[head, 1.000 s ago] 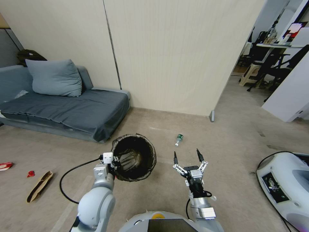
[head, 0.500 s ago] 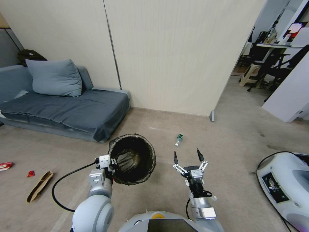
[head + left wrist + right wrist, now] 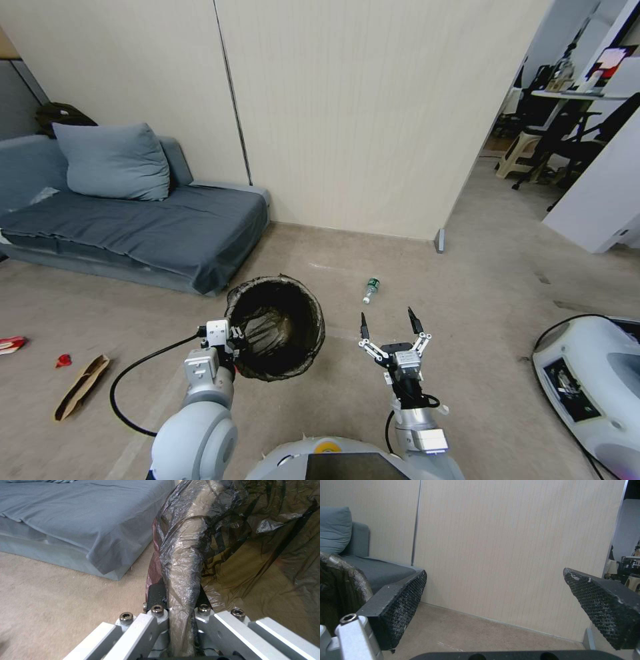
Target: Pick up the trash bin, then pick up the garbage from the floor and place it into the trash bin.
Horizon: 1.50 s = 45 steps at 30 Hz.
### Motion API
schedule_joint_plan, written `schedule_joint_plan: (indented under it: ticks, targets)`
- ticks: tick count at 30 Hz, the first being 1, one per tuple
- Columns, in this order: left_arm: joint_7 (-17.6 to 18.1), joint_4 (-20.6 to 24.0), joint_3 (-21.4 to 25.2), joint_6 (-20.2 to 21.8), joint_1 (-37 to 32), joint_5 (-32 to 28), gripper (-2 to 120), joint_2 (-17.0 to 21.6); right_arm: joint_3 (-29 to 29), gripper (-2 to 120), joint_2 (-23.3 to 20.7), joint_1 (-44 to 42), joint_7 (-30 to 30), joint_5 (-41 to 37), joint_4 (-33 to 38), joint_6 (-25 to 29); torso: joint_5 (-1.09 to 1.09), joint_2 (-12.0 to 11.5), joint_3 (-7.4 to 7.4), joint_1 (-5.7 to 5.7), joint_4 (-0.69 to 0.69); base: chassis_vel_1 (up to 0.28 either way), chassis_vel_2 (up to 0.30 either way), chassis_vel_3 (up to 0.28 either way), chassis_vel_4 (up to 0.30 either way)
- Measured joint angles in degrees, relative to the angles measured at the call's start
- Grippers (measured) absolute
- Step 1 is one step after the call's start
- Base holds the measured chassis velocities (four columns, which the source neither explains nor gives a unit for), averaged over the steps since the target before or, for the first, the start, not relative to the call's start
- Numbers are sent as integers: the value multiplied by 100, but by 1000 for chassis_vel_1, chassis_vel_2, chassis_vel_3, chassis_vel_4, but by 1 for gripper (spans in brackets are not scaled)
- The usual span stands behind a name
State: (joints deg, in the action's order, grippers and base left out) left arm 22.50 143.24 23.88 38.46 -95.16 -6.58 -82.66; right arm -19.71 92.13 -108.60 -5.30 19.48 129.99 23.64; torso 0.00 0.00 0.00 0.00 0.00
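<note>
**Bin in our left grip, bottle waiting on the floor**

Our left gripper (image 3: 178, 610) is clamped on the left rim of the trash bin (image 3: 275, 327) — the left wrist view shows its fingers pinching the bag-covered lip from both sides. In the head view the bin hangs tilted, mouth turned up toward the camera, in front of the grey sofa (image 3: 133, 220) and just left of our right gripper (image 3: 390, 322). That gripper is spread wide and grasps nothing; it sits out in front of our base, pads (image 3: 403, 600) well apart in its wrist view, w/ only wall and floor between them.

Garbage on the floor: a small plastic bottle (image 3: 371, 289) w/ a green label lies just beyond the right gripper, near the wall. Far left there's a brown cardboard scrap (image 3: 81, 385), a small red bit (image 3: 64, 360) and a red-and-white wrapper (image 3: 12, 343) at the frame edge.

Risks as we judge them:
- The grip is on a thin rim wrapped in slick plastic — the bag could slide under the fingers and the bin sag or drop, esp. if we drive or swing the arm fast.
- The bin's tilt means anything dropped in could roll back out unless we level it.
- The bottle is round and lying on its side; a badly centred pinch could squirt it away toward the wall.
- The left arm's cable (image 3: 130, 393) loops low, prob. a snag hazard when we bend down.
</note>
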Motion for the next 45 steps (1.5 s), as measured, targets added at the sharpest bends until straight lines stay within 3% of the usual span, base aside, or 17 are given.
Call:
schedule_joint_plan:
  ticks: [45]
  targets:
    - [-30, 0, -35, -77, -9, 123, 0, -98, -62, 100, 0, 94, -23, -47, -30, -28, -1, 0, 0, 0, 0, -41, 42, 42, -43]
